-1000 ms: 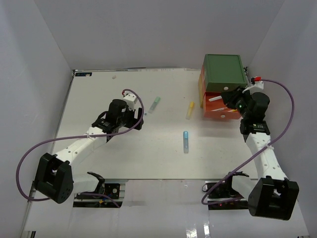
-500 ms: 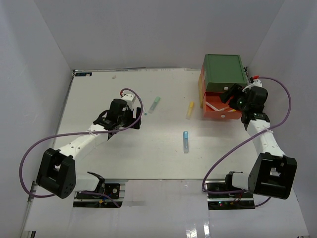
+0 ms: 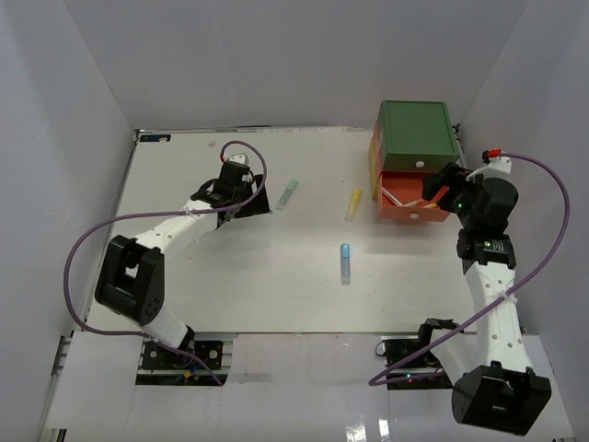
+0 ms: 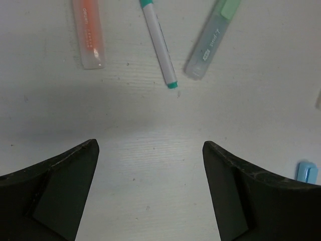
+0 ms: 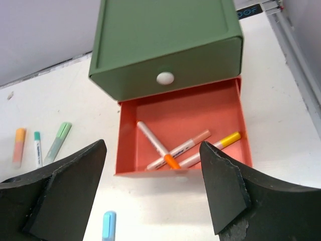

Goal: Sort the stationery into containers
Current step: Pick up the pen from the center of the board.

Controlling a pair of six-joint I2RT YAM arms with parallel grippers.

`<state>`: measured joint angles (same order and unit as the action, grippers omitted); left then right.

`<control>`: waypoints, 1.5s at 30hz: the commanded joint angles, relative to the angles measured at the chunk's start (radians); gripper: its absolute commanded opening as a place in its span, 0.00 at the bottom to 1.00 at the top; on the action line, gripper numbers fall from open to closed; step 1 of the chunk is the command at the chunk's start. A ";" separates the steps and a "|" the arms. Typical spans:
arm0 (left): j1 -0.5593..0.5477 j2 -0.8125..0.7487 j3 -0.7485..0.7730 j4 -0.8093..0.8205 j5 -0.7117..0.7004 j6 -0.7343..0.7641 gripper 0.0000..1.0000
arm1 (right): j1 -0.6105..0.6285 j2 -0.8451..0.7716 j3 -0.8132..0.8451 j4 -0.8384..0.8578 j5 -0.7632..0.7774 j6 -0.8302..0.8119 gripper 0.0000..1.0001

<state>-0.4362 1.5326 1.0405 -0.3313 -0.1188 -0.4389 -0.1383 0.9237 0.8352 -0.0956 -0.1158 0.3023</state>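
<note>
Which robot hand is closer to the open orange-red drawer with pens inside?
Right. The right gripper hovers just in front of the open orange-red plastic drawer, with its jaws apart. The left gripper is far off on the other side of the white table.

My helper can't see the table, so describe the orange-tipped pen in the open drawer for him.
Find the green box; the orange-red drawer below it stands pulled open with three pens inside. Yours is the white pen with the orange tip, slanting against the other two.
</note>
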 commanded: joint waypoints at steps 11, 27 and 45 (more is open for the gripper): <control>0.005 0.440 0.485 -0.161 -0.228 -0.205 0.75 | 0.088 -0.033 -0.097 0.083 -0.180 0.020 0.81; -0.032 0.647 0.598 -0.193 -0.236 -0.100 0.39 | 0.105 -0.034 -0.116 0.128 -0.206 0.014 0.81; -0.104 0.010 0.054 0.067 0.031 0.232 0.04 | 0.270 0.007 -0.056 0.140 -0.440 0.072 0.81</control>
<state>-0.5400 1.7130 1.1400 -0.3782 -0.2325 -0.3412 0.0612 0.9089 0.7246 0.0006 -0.4927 0.3454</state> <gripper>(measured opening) 0.179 0.812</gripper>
